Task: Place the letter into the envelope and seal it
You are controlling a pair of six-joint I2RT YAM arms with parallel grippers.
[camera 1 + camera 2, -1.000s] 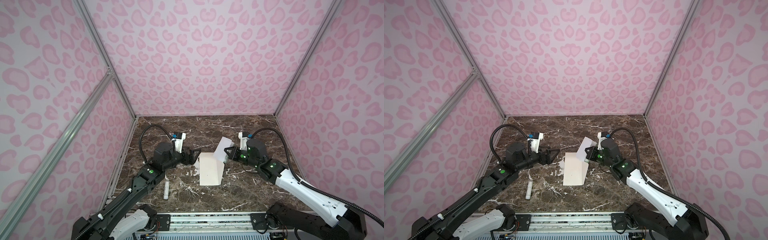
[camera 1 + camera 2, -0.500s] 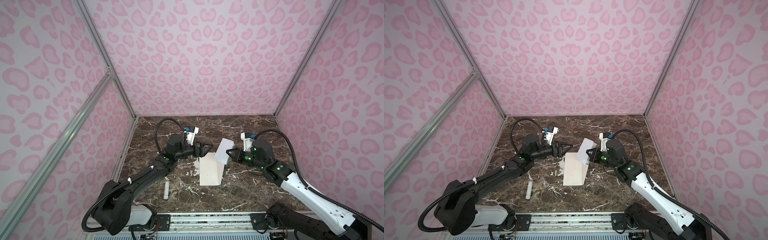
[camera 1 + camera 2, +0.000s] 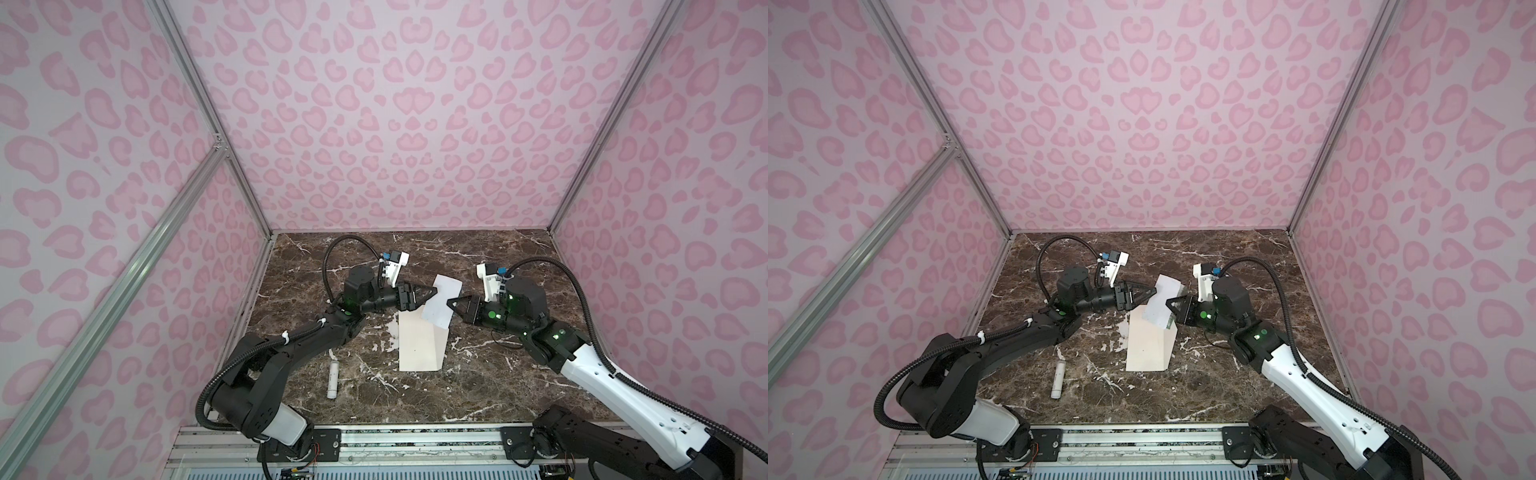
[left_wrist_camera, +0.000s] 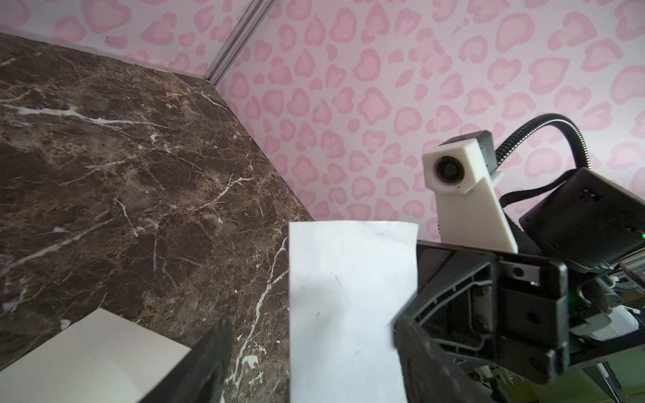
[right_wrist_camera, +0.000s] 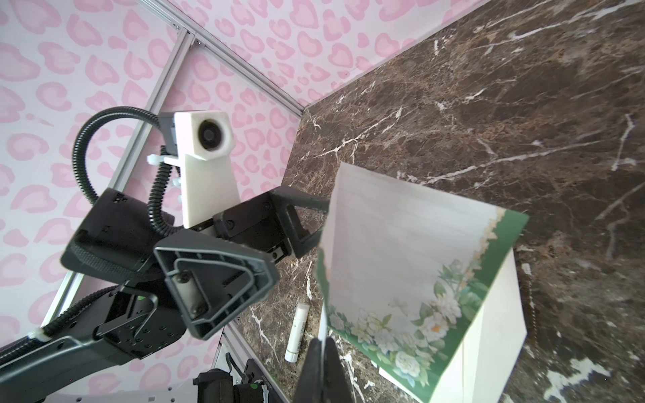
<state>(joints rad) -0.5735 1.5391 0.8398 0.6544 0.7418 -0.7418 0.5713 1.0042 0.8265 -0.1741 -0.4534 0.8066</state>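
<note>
The letter [image 3: 442,305] hangs tilted above the table, its plain back showing in both top views. Its green flowered face [image 5: 401,258] shows in the right wrist view. My right gripper [image 3: 451,305] is shut on the letter's edge, pinched between the fingertips [image 5: 323,370]. My left gripper [image 3: 432,293] is open, its fingers [image 4: 209,363] standing on either side of the letter [image 4: 349,307], with a gap on one side. The cream envelope [image 3: 419,347] lies flat on the marble below the letter and is partly covered by it.
A small white cylindrical stick [image 3: 333,379] lies on the marble table [image 3: 478,386] to the left of the envelope, near the left arm. Pink patterned walls close in the table on three sides. A metal rail [image 3: 374,440] runs along the front edge.
My left arm has reached right to the letter, and its open jaws now straddle the letter's edge, slightly narrower. The right gripper has held the letter and shifted a little.
</note>
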